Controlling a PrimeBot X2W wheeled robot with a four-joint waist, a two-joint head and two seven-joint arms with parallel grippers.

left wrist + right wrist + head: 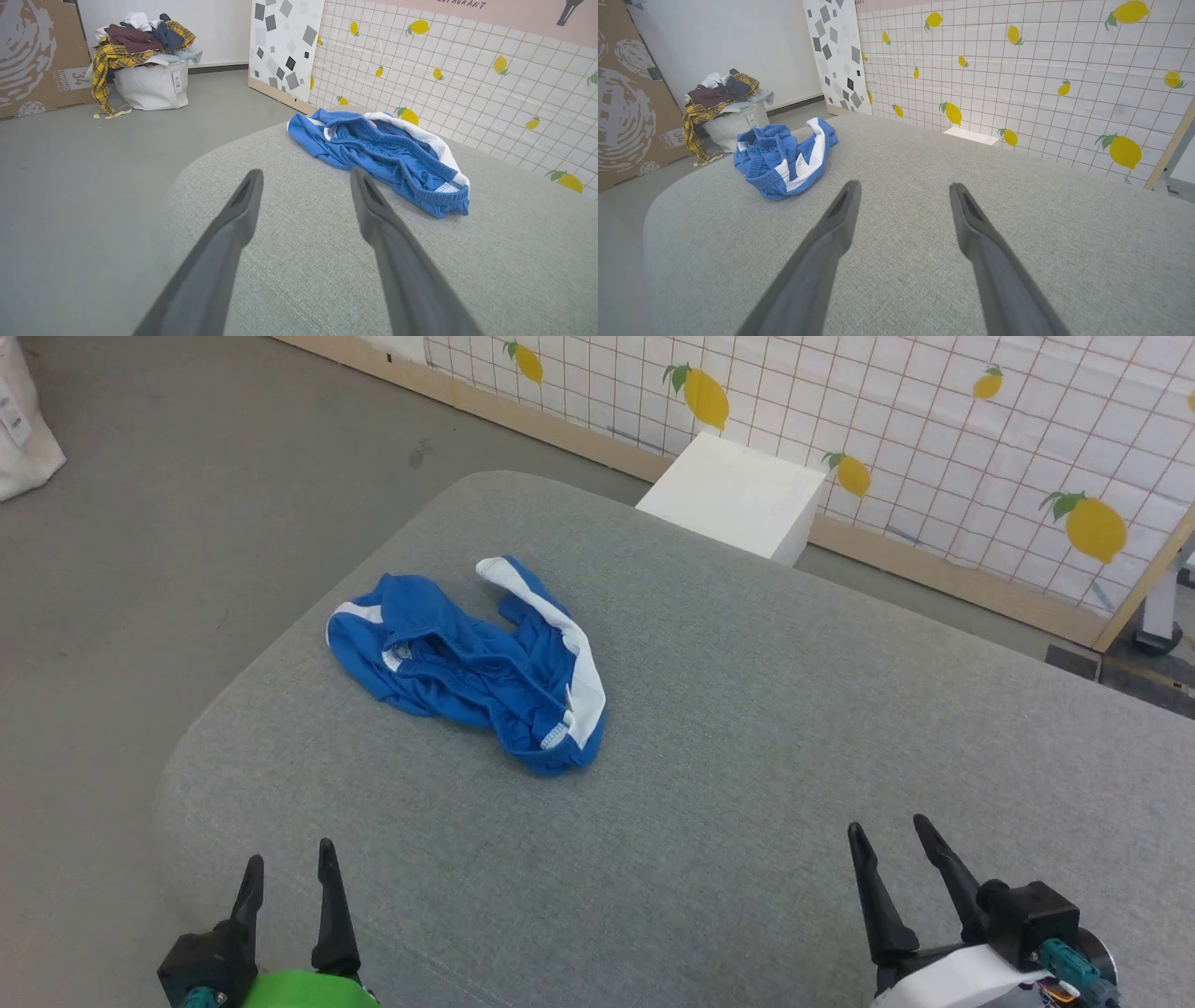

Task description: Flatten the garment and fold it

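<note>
Our left gripper [288,851] and right gripper [887,822] both stand wide open and empty at the near edge of the cushion [747,728], one at each lower corner of the head view, fingers pointing away from us. Neither touches the shorts [467,667], which lie crumpled in a heap toward the cushion's far left, nearer the left gripper and well apart from the right.

The gathered waistband [397,156] is bunched across the top, and a white stripe [581,658] curls along the heap's right side. The legs seem tucked underneath, though the folds hide too much for us to be sure.

We judge the task barely begun, with flattening as the step in hand. The next move calls for bringing only the left arm to the heap, pinching the waistband, and drawing the cloth out flat before any fold.
</note>
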